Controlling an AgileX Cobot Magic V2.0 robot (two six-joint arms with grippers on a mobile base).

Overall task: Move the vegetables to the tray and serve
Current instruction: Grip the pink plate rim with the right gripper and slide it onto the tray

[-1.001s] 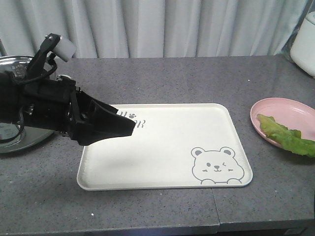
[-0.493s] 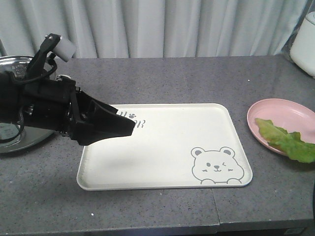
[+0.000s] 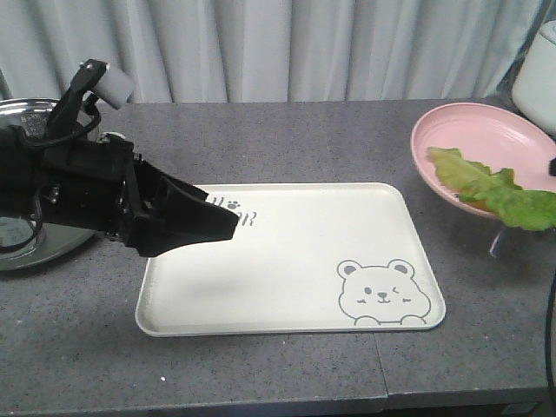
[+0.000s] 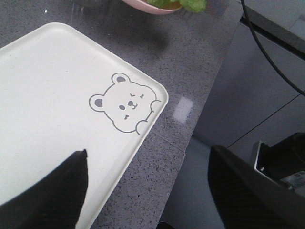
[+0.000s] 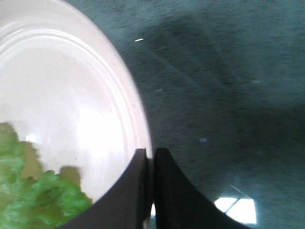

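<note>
From the front view, the cream tray lies flat on the grey counter with nothing on it. The left gripper hangs well above the tray's left end, probably parked there so the middle is free for the drop. At the far right the pink plate looks raised and roughly level, with the vegetables bunched at its near edge (a tilt would let them slide off). The left wrist view shows the left gripper's two dark fingers well apart with nothing between them, pointing toward the tray's bear corner. A sliver of plate shows at the top, its shadow on the counter below. The right wrist view shows the right gripper pinched together on the plate's rim. Holding the rim rather than the leaves lets it carry them all at once.
</note>
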